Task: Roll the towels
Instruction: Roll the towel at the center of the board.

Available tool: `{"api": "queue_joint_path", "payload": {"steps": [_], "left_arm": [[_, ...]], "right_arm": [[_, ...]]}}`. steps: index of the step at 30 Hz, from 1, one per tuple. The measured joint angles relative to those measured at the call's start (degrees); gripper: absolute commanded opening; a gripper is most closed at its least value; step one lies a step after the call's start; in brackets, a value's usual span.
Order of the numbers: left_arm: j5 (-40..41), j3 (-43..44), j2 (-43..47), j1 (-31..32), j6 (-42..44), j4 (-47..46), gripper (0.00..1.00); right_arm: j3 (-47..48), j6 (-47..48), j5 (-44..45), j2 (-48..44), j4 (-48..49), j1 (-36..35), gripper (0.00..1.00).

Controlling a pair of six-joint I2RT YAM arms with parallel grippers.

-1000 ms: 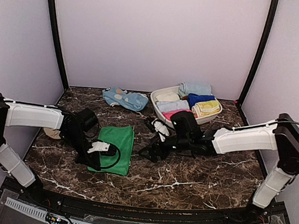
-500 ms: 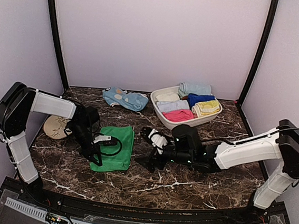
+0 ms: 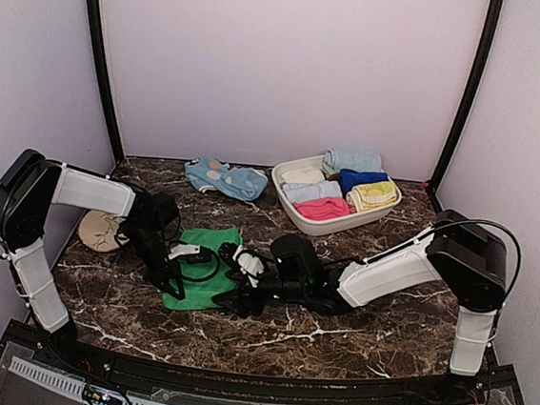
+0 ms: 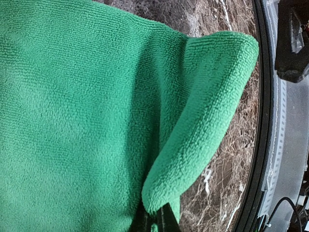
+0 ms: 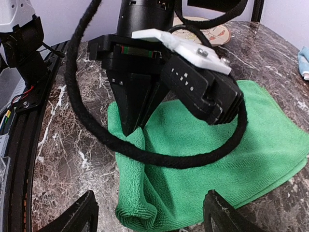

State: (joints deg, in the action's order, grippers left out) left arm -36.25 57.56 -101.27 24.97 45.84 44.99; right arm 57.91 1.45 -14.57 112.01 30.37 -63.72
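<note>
The bright green towel (image 3: 211,271) lies flat on the marble left of centre; it also shows in the left wrist view (image 4: 72,121) and the right wrist view (image 5: 222,145). My left gripper (image 3: 169,287) (image 4: 155,223) is shut on the towel's near left corner, and the near edge curls up into a small fold (image 5: 137,193). My right gripper (image 3: 230,301) (image 5: 154,217) is open and empty, above the towel's right edge, facing the left gripper (image 5: 129,121). I cannot pick out a lime-yellow swirl-marked towel.
A white basket (image 3: 337,225) with several rolled cloths stands at the back right. A light blue spotted cloth (image 3: 225,177) lies at the back centre. A tan leaf-print disc (image 3: 101,232) sits at the left. The left arm's black cable (image 5: 159,157) loops over the towel.
My right arm has moved left to the towel's right edge. My left gripper has stayed at the towel's near left corner, and the near edge has curled up.
</note>
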Motion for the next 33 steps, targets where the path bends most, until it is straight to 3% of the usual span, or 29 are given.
{"api": "queue_joint_path", "payload": {"steps": [8,16,18,22,28,33], "left_arm": [[0.7,-2.6,2.9,0.0,-0.8,-3.5,0.07],[2.1,-4.6,5.2,0.0,-1.2,-6.5,0.14],[2.6,-5.3,6.0,0.0,-1.2,-7.5,0.21],[4.3,-6.6,8.5,0.0,-1.0,-9.7,0.46],[6.5,-9.1,16.1,0.1,0.1,-12.6,0.55],[8.2,-9.6,23.6,2.1,1.5,-13.8,0.56]], "right_arm": [[4.0,-6.7,-5.5,5.2,1.6,0.0,0.53],[10.7,-13.6,-10.8,9.4,-1.1,1.1,0.12],[11.6,-15.1,-12.1,10.1,-2.0,1.9,0.01],[12.7,-19.0,-14.4,11.1,-4.5,3.6,0.00],[14.3,-23.2,-16.1,11.6,-8.9,4.5,0.00],[18.7,-24.6,-16.4,13.7,-14.5,4.6,0.00]]}}
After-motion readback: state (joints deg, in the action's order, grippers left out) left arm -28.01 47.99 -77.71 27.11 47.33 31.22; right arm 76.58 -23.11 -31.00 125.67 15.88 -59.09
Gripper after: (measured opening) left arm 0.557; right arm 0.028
